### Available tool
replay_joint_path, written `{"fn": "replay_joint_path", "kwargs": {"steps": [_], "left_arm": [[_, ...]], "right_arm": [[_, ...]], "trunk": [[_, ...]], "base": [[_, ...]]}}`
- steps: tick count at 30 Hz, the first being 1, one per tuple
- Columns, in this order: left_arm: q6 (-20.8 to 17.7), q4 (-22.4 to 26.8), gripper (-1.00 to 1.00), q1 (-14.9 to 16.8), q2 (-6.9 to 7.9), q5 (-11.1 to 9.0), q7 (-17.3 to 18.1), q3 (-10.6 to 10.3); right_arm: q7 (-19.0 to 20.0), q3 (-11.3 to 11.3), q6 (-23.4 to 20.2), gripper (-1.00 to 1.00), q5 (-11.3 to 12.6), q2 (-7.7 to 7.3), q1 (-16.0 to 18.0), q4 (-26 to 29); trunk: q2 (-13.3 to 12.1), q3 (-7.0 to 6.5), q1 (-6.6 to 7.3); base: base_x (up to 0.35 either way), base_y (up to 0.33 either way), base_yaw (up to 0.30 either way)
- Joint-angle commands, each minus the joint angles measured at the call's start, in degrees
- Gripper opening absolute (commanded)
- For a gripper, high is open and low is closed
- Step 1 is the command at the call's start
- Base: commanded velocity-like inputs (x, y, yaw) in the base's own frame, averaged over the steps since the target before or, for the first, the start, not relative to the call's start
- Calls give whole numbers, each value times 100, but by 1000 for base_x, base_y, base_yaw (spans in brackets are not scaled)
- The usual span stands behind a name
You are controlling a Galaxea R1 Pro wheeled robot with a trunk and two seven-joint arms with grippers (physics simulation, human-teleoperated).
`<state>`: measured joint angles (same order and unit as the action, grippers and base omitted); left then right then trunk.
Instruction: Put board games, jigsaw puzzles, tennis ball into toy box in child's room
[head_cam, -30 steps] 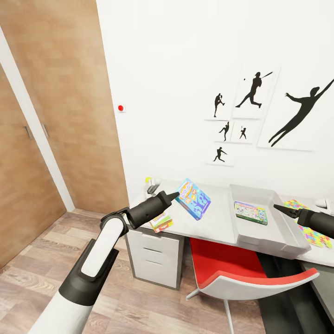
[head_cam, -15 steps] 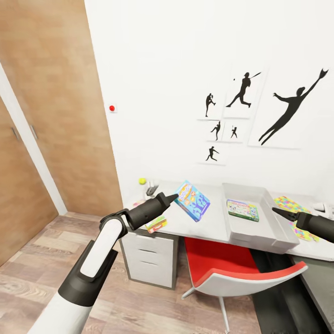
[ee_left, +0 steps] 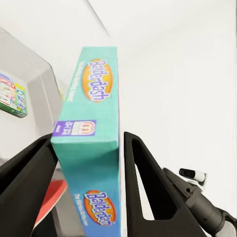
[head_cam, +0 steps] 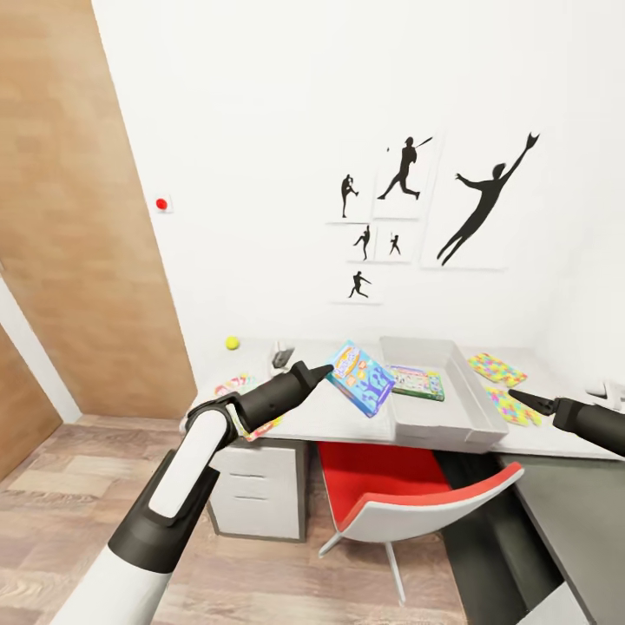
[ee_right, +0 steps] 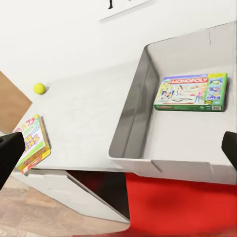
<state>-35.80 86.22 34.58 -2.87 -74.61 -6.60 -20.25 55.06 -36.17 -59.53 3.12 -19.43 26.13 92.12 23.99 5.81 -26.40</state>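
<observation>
The blue board game point(head_cam: 361, 379), a "Balderdash" box point(ee_left: 91, 148), is clamped between the two dark fingers of the left gripper point(head_cam: 327, 371) and held tilted in the air above the table point(head_cam: 330, 415), just to the left of the toy box point(head_cam: 438, 410). In the left wrist view the box's teal edge sits squarely between the fingers point(ee_left: 140, 182), which press on its two broad faces. The Monopoly game point(head_cam: 417, 382) lies flat on the floor of the light grey toy box point(ee_right: 148, 148), near its far side point(ee_right: 191, 92). The Skip-Bo game point(ee_right: 32, 141) lies at the table's front left corner, partly hidden behind the left arm in the head view. The tennis ball point(head_cam: 232, 343) rests near the back left of the table point(ee_right: 84, 123), by the wall point(ee_right: 39, 88). The two jigsaw puzzles point(head_cam: 496, 368) lie flat on the tabletop to the right of the toy box, one behind the other point(head_cam: 512, 407). The right gripper point(head_cam: 527, 399) hangs beside the nearer puzzle with its fingers wide open and nothing between them. A red chair point(head_cam: 408, 495) stands pushed under the table, and baseball silhouettes point(head_cam: 482, 204) hang on the white wall.
</observation>
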Motion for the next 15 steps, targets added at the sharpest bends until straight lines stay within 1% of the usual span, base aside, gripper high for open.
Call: {"fn": "replay_joint_path", "kwargs": {"steps": [1,5,8,9,11,13,14,15], "left_arm": [[-15,5,-100,5,4,-97,-53,5],[-15,-40,-100,8,9,-144,-51,9],[-27,-251,-100,58,4,-168,-45,56],[-27,-251,-100,58,4,-168,-45,56],[-81,-546,-100,182,3,-191,-26,150],[-225,-922,-100,395,4,-237,39,292],[-225,-922,-100,395,4,-237,39,292],[-336,-1117,-100,517,6,-271,102,373]], "right_arm": [[-3,-4,-47,100,30,0,7,0],[-4,-4,-47,100,30,0,7,0],[-4,-4,-47,100,33,0,6,-1],[-4,-4,-47,100,33,0,6,-1],[-4,-2,-47,100,34,2,5,-1],[-4,12,-47,100,33,9,2,-1],[-4,12,-47,100,33,9,2,-1],[-4,30,-47,100,34,15,1,-1]], "trunk": [[13,13,-4],[13,13,-4],[13,13,-4],[13,13,-4],[13,13,-4],[13,13,-4],[13,13,-4],[13,13,-4]], "base": [[0,0,-280],[0,0,-281],[0,0,-282],[0,0,-282],[0,0,-282],[0,0,-282],[0,0,-282],[0,0,-282]]}}
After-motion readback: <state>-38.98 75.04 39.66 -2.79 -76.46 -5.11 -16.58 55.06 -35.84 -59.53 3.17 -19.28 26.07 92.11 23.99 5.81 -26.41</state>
